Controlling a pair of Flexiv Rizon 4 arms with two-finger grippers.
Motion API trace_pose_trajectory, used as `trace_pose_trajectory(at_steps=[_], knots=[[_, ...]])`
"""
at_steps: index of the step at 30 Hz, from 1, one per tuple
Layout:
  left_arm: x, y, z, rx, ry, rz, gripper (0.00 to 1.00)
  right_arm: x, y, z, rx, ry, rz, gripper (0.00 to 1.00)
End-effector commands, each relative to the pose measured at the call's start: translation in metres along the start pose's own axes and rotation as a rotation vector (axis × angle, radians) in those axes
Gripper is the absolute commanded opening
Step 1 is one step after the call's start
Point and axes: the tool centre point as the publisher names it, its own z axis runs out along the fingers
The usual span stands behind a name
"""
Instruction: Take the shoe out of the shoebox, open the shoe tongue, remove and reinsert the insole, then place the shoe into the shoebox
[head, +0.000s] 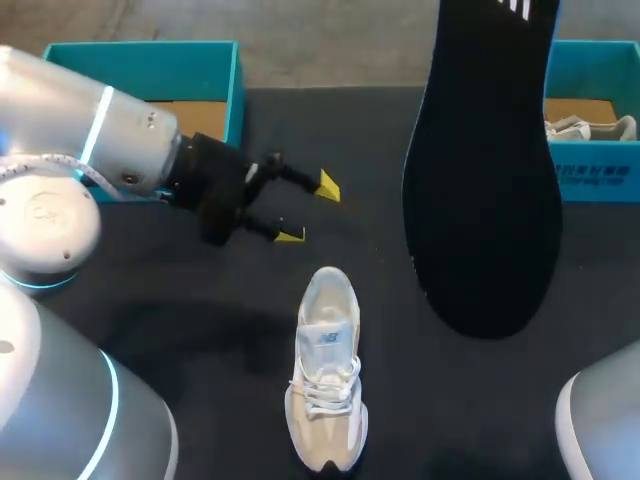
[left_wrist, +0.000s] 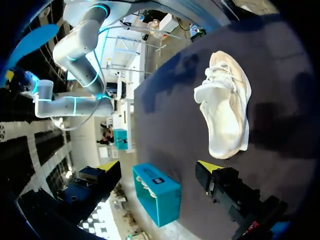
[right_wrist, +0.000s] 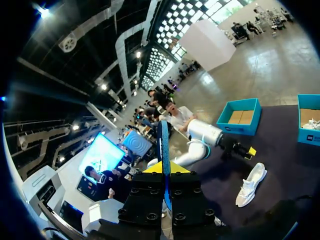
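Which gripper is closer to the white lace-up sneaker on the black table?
Left. The left gripper, open, is close by one end of the white lace-up sneaker. The right gripper is high above the black table, shut on a long black insole.

the head camera sits above and behind the robot, looking steeply down on the black table (head: 200, 290); the shoe (head: 327, 375) lies low in the middle of its view, at middling range. the insole (head: 485, 170), up and right of the shoe there, hangs so near that lens it hides a wide patch of table. the left wrist camera rides low, near the shoe, looking out along the left gripper (head: 309, 210) with the shoe close ahead. the right wrist camera is high and well away from the shoe, looking out nearly level past the right gripper (right_wrist: 165, 169). all three take in the shoe; head and right wrist views share the left shoebox (head: 140, 70) and right shoebox (head: 600, 175) beyond it.
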Motion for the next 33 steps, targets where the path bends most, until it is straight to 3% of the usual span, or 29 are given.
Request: trace_pose_trajectory(at_steps=[1,15,33], knots=[[0.007,0.004,-0.010,0.004,-0.183,0.080,1.00,0.001,0.002,0.001,0.003,-0.002,0.001,0.00],[-0.004,0.016,-0.038,0.004,-0.357,0.202,1.00,0.001,0.002,0.001,0.003,-0.002,0.001,0.00],[-0.016,0.025,-0.045,-0.039,-0.449,0.160,1.00,0.001,0.002,0.001,0.003,-0.002,0.001,0.00]])
